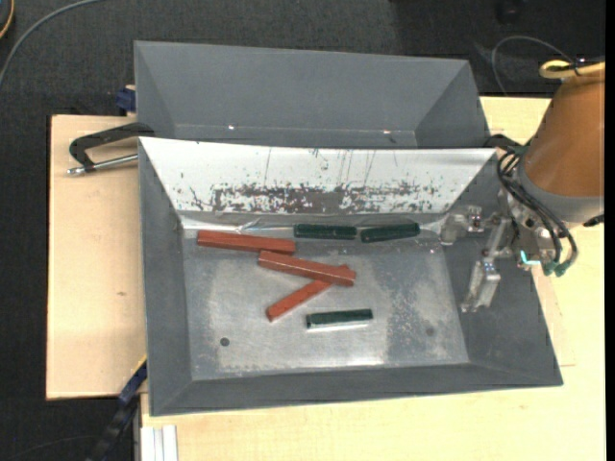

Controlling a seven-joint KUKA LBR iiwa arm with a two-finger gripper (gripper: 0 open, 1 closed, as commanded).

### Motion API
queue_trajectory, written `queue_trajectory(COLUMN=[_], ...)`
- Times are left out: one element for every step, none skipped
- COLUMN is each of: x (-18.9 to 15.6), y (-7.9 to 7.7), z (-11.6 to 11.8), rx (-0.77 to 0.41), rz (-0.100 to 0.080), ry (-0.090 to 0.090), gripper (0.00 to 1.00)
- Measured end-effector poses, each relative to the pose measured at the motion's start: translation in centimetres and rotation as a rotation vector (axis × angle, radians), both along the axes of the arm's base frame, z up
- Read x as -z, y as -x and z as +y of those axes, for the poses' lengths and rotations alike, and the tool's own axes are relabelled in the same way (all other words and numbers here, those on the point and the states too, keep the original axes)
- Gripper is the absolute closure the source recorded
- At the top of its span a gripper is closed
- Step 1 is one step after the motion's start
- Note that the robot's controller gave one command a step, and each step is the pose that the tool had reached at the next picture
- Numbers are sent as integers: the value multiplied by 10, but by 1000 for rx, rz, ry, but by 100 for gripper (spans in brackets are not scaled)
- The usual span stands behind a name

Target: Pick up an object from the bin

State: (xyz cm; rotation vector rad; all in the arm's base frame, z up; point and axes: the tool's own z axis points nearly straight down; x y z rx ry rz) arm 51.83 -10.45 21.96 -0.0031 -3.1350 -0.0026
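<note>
Against the right wall of the bin (pixel 163 286) hangs the hand (pixel 478 291), released or clenched I cannot tell; nearest it a dark green bar (pixel 389 230) lies along the back edge, a second green bar (pixel 338 320) mid-floor, red-brown bars (pixel 306 270) toward the left

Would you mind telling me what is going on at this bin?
A robot arm reaches into the grey bin from the right to pick something out. Its pincer hangs by the right wall, apart from every bar. Three red-brown bars and a dark green bar lie on the floor to its left; two more dark bars rest along the back wall. Nothing is picked yet.
</note>
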Motion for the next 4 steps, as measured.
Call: queue_trajectory(x=[55,150,146,10], y=[-3,21,19,20], z=[72,109,107,101], rx=[-212,-107,-106,-123], rz=[-3,1,-7,-21], ry=[-3,-2,0,2], gripper=[0,0,100,100])
